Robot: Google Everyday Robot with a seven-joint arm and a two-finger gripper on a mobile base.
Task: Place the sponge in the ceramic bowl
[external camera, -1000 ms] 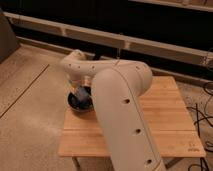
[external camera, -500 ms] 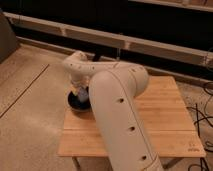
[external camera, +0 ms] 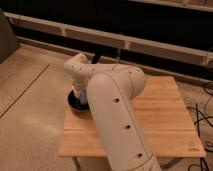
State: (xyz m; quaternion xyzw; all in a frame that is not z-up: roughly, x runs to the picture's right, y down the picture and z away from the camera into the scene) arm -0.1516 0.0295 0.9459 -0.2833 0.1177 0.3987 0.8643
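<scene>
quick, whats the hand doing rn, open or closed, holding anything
hand: low over the ceramic bowl, mostly hidden behind the arm; nearly closed and starting to open; whether it's holding something cannot be told.

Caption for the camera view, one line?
Robot arm bends over the wooden table, its gripper at the dark ceramic bowl on the far-left corner.

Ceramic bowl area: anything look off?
The ceramic bowl sits right at the wooden table's far-left corner, rim seeming to overhang the edge. The gripper is down over it, mostly hidden by the arm; a bluish patch there may be the sponge. No spill or damage visible.
</scene>
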